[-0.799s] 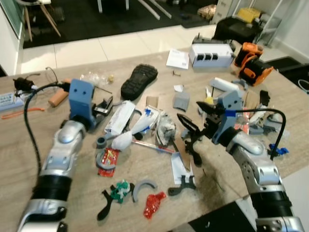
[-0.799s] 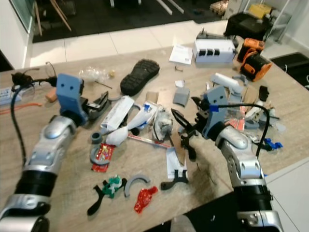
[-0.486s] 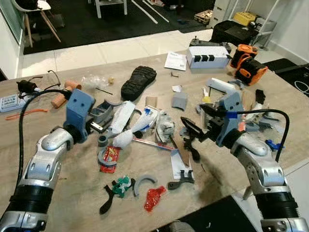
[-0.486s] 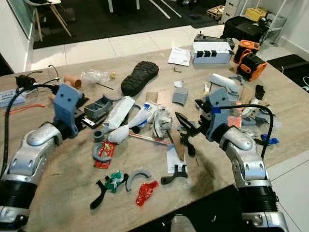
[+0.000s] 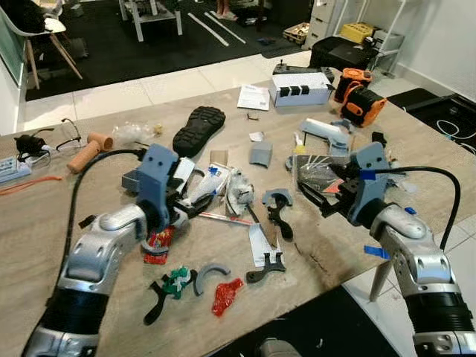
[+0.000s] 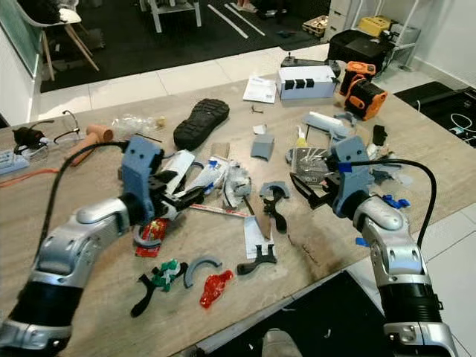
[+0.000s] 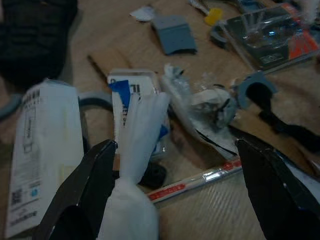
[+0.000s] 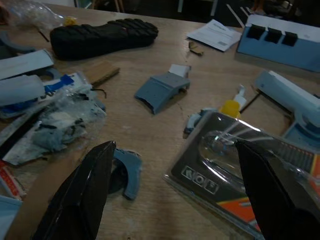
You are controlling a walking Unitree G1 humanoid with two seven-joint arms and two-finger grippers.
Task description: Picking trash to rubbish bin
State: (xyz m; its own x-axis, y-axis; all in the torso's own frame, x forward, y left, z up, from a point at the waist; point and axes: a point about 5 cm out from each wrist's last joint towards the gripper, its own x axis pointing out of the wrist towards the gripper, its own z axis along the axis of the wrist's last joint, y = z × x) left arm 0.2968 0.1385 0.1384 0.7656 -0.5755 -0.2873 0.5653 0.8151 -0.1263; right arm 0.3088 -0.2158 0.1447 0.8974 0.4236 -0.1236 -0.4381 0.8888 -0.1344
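Note:
Trash lies in a heap on the wooden table (image 5: pixel 44 223): a white twisted wrapper (image 7: pixel 137 150), a white packet (image 5: pixel 182 175), crumpled clear film (image 5: pixel 239 191) and two red wrappers (image 5: pixel 156 243) (image 5: pixel 225 292). My left gripper (image 5: pixel 192 207) hovers low over this heap, open, with the twisted wrapper lying between its fingers (image 7: pixel 85 200). My right gripper (image 5: pixel 318 199) is open too, holding nothing. It hangs just in front of a clear blister pack (image 8: pixel 240 170) with an orange corner.
A black shoe sole (image 5: pixel 195 130) lies behind the heap. A black clip (image 5: pixel 279 221) and grey curved parts (image 5: pixel 210 272) are scattered in front. A white box (image 5: pixel 300 88) and an orange tool (image 5: pixel 357 104) sit at the far right. The table's front edge (image 5: pixel 327 279) runs below my right arm.
The camera has shifted. My left gripper swung right from beside the grey box to over the wrapper heap. My right gripper drew back from the black clip toward the blister pack.

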